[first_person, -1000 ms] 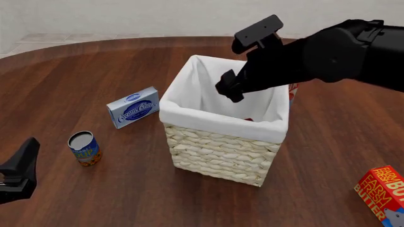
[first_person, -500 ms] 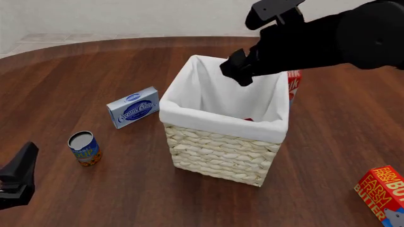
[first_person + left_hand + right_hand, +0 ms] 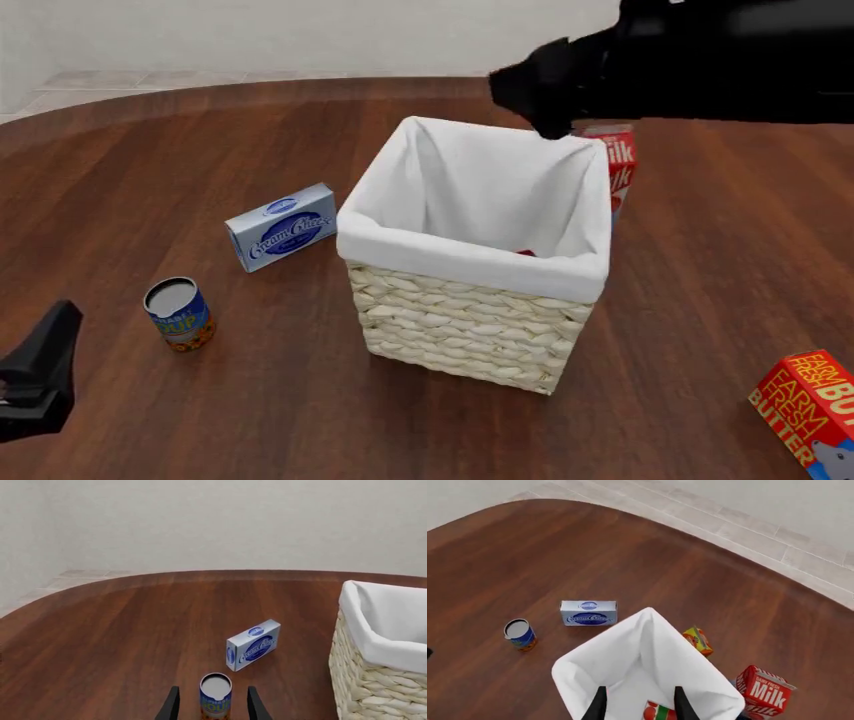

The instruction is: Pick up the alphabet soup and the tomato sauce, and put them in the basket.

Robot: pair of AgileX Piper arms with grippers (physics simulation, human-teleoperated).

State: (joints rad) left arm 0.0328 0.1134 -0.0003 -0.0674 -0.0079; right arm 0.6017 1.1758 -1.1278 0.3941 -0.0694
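Table (image 3: pixel 160 150): smooth, dark reddish wood with fine grain and a rounded far edge, carrying everything here.
Basket (image 3: pixel 467 330): tall, square, pale wicker woven in chunky horizontal braids; a white cloth liner (image 3: pixel 461 250) is folding softly over its rim. It is standing upright mid-table, mouth opening upward.
Tomato sauce (image 3: pixel 658 713): lying at the bottom of the basket, seen from the right wrist as a red label with a green band; in the front view only a red sliver is peeking over the near rim. Its long axis cannot be told.
Alphabet soup (image 3: pixel 179 313): small cylinder with a plain silver top, blue label above and orange-yellow below, standing upright on the table with its long axis vertical, well left of the basket.
Left gripper (image 3: pixel 213 707): its two dark, thin fingers are sitting apart, spread wider than the soup can, which is showing between them farther ahead and not gripped.
Right gripper (image 3: pixel 638 705): matte black, hovering above the basket's far rim; fingers parted, holding nothing, with the tomato can showing below between them.
Cream cheese box (image 3: pixel 282 226): flat blue-and-white carton lying between the soup and the basket.
Milk carton (image 3: pixel 615 165): red-and-white, standing behind the basket's far right corner.
Butter box (image 3: pixel 811 405): red-orange, at the table's near right.
Small orange carton (image 3: pixel 698 640): lying beyond the basket.
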